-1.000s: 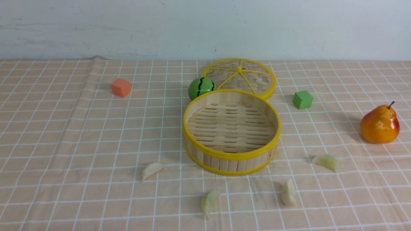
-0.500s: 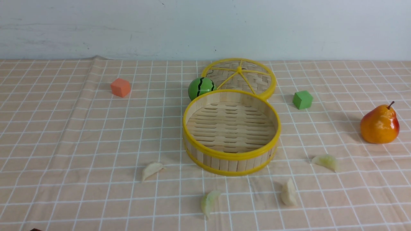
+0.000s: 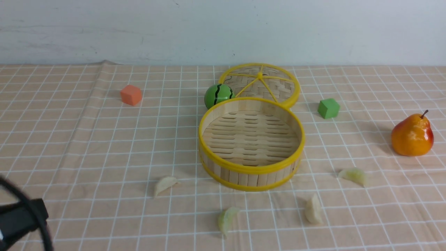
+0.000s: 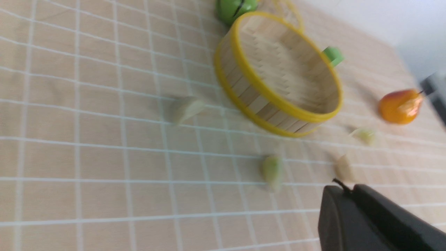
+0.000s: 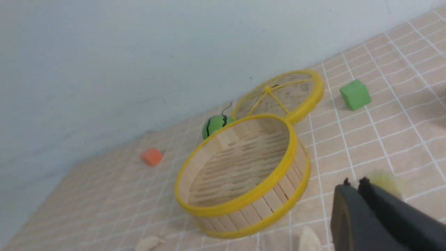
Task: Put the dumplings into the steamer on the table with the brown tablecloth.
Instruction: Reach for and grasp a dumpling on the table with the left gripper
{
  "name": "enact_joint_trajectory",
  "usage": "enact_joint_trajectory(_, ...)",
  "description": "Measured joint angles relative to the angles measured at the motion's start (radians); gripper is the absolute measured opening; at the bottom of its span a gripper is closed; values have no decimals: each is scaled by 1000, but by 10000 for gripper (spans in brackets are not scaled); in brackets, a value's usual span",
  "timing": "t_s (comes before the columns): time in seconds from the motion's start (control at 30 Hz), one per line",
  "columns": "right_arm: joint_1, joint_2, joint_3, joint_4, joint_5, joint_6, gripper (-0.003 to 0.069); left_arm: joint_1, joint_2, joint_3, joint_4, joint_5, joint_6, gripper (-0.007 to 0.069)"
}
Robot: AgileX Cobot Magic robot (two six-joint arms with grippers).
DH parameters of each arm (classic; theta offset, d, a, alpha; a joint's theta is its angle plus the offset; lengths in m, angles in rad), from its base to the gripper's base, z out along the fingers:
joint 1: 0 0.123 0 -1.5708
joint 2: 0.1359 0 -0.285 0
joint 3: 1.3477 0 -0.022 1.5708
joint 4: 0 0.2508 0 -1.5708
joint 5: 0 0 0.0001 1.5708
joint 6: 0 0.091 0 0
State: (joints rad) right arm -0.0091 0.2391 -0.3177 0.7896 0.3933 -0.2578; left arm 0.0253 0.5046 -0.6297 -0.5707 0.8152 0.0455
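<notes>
Four dumplings [image 3: 165, 183] [image 3: 227, 219] [image 3: 313, 210] [image 3: 353, 175], all in the lower half of the frame. One steamer [image 3: 251, 170] at centre. Above it, one woven lid [image 3: 264, 83] and one watermelon ball [image 3: 217, 95]. Two cubes: an orange cube [image 3: 131, 94] upper left, a green cube [image 3: 328, 108] right of centre. One pear [image 3: 412, 136] at far right.

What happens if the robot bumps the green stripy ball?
The ball is round, so it would probably roll. The steamer and lid sit close beside it and might stop it that way. It looks smooth, so maybe slippery to pinch.
</notes>
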Motion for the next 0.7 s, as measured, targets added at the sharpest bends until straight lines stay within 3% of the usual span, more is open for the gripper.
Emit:
enact_joint_trajectory(0.1,0,120,-93,-22,85,-89,-18,0,108,-100,93,70,6,-13)
enact_joint_trajectory(0.17,1,298,-224,-74,253,-170,-19,-16,221,-205,211,175,7,-13)
enact_joint_trajectory(0.33,54,535,-376,-161,470,-198,-17,-125,398,-326,338,330,6,-13)
enact_joint_trajectory(0.4,112,619,-433,-203,542,-200,-15,-193,469,-366,383,360,12,-13)
enact_joint_trajectory(0.5,284,769,-517,-304,664,-185,-14,-326,600,-429,466,359,11,-13)
enact_joint_trajectory(0.7,493,910,-578,-456,765,-110,-10,-400,811,-549,516,329,-10,-4)
